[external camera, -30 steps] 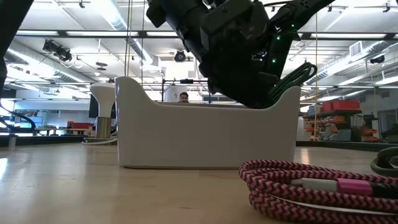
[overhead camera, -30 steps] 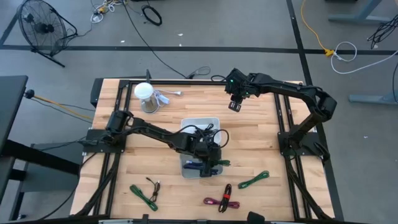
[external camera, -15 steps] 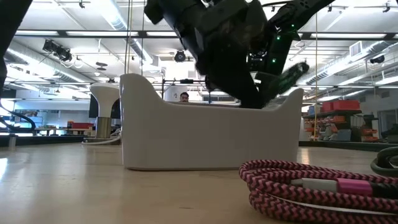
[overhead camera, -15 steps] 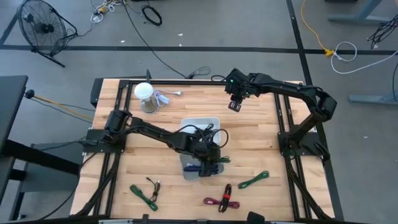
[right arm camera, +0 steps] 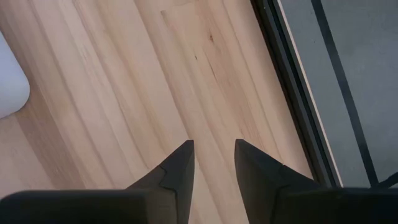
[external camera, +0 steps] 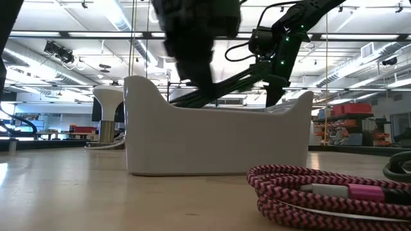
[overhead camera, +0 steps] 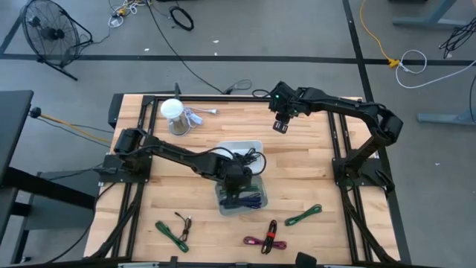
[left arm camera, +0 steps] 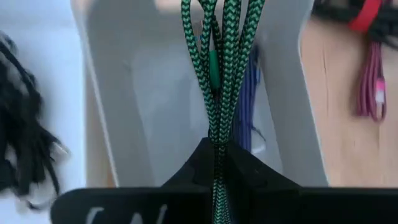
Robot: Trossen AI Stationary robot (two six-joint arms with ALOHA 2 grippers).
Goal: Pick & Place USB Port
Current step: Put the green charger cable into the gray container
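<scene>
Left end effector clamps the green cable above the white bin (probably clear of it); right end effector waits, half-open

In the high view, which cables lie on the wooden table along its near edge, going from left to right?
Green braided cable with a thin black cable beside it → pink and black braided cable bundle → green braided cable.

Left wrist: green braided cable pinched in left gripper.
Dark fingers closed on its folded loops, above white plastic bin. Purple cable inside bin; pink cable on wooden table.
</scene>
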